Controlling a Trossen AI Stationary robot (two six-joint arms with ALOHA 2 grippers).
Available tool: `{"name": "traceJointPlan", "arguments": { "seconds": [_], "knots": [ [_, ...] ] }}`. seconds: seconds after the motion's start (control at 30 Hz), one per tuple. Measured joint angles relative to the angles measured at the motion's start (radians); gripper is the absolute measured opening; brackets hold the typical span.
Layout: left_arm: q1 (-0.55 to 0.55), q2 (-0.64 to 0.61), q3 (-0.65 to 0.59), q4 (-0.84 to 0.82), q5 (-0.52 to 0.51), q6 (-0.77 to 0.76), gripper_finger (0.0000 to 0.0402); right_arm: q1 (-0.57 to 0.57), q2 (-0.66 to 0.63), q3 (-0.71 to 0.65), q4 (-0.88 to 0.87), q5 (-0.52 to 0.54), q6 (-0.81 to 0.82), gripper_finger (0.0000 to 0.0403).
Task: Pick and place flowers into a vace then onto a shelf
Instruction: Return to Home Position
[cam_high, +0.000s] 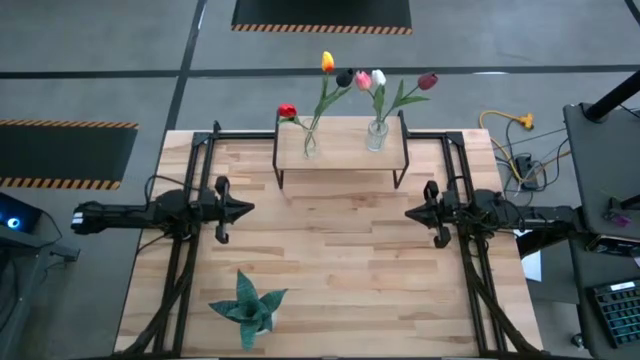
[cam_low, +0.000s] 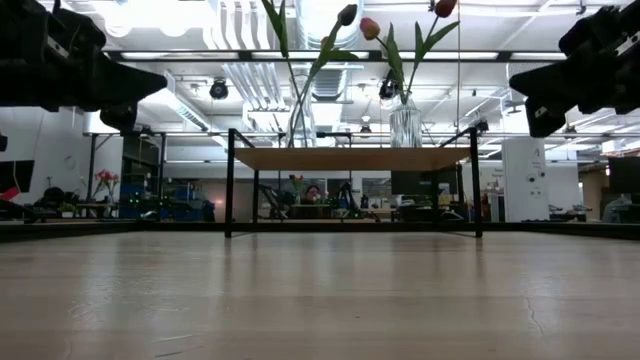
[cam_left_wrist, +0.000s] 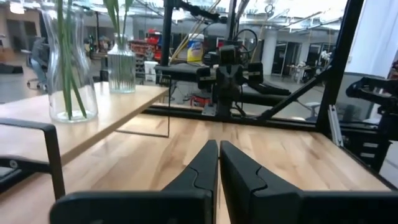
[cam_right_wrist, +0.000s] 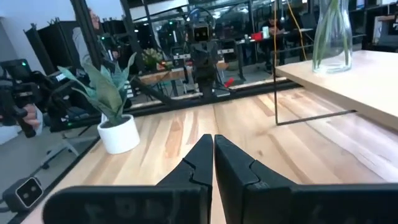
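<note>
Both clenched empty, left end effector and right end effector; home them level, clear of shelf and flowers.

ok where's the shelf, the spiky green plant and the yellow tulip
shelf (cam_high: 342, 155), high view, bare middle of the board
spiky green plant (cam_high: 247, 308), high view, centre of its leaves
yellow tulip (cam_high: 327, 62), high view, on the flower head
</note>
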Motion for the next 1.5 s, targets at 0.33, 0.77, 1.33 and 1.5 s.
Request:
{"name": "traceJointPlan", "arguments": {
  "seconds": [0.33, 0.77, 1.33, 1.5],
  "knots": [
    [0.0, 0.0, 0.0, 0.002, 0.0, 0.013, 0.0, 0.0, 0.006, 0.0, 0.019, 0.002, -0.027, 0.0008],
    [0.0, 0.002, 0.001, -0.001, 0.0, 0.012, 0.0, 0.0, 0.007, 0.0, 0.019, 0.002, -0.016, 0.0008],
    [0.0, 0.002, 0.0, -0.004, 0.0, 0.012, 0.0, 0.0, 0.008, 0.0, 0.02, 0.002, -0.016, 0.0009],
    [0.0, 0.002, 0.0, -0.004, 0.0, 0.012, 0.0, 0.0, 0.008, 0.0, 0.02, 0.002, -0.016, 0.0009]
  ]
}}
